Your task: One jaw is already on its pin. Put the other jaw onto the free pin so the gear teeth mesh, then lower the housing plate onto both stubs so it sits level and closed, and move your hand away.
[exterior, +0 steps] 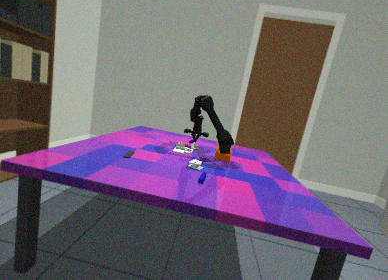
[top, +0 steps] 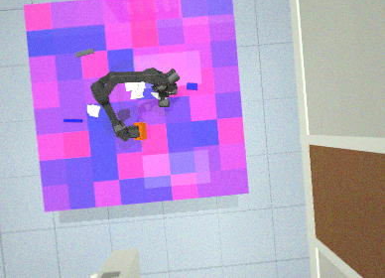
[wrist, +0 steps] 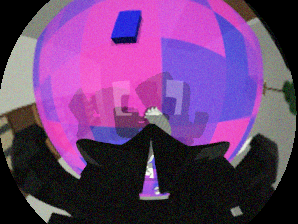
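Right, the gripper [top: 159,92] [exterior: 194,141] [wrist: 150,125] is down low over the patchwork table [top: 230,184] [exterior: 165,200] [wrist: 100,65], fingers pinched together at the tips with nothing held between them. Just beyond those tips in the wrist view sits a pale toothed piece [top: 156,95] [exterior: 194,146] [wrist: 159,120], its teeth showing clearly; whether it touches the fingers, I can't tell. And beside it, on the side toward the arm's elbow, there's the larger white cluster [top: 135,89] [exterior: 182,149], partly under the arm in the top view, too small to sort pin from jaw or to call the mesh. Over to the other side of that cluster, a separate white part [top: 93,110] [exterior: 195,164] lies on the table, near a slim blue bar [top: 72,120] [exterior: 202,177]. A blue block [top: 192,86] [wrist: 127,26] rests out past the gripper, apart from the toothed piece, while a grey bar [top: 84,53] [exterior: 129,154] lies well away from both, and the arm bends high from its orange base [top: 143,131] [exterior: 223,157]
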Available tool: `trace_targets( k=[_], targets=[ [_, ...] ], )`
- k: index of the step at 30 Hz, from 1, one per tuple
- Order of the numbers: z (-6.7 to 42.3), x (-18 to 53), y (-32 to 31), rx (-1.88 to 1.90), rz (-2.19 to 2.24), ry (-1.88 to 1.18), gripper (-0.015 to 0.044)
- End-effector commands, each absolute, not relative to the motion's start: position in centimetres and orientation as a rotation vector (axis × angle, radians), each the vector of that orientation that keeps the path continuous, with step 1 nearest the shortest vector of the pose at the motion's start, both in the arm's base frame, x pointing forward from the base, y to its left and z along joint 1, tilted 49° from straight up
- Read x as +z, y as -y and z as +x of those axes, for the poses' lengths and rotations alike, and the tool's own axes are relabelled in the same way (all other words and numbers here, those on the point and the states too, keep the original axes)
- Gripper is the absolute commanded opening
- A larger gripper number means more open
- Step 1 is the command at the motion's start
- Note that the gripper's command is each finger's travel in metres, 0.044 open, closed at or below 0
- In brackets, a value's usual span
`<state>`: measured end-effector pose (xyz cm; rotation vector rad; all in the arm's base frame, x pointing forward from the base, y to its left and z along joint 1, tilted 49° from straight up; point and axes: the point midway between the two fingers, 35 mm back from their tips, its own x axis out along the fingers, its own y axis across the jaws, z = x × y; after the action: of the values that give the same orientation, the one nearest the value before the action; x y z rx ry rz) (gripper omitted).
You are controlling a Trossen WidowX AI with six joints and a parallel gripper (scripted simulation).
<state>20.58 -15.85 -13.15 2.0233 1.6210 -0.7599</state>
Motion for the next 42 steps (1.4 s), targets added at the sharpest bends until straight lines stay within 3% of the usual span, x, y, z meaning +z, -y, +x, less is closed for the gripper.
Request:
trace_targets(
  k=[1, 6, 23, 42],
  targets=[
    [20.0, -10.46, 19.23, -0.767, 2.019, -1.6, 0.0],
    [19.77, -9.72, 19.94, -0.768, 2.02, -1.6, 0.0],
    [19.98, -10.32, 19.56, -0.772, 2.028, -1.586, 0.044],
    [19.98, -10.32, 19.56, -0.772, 2.028, -1.586, 0.044]
  ],
)
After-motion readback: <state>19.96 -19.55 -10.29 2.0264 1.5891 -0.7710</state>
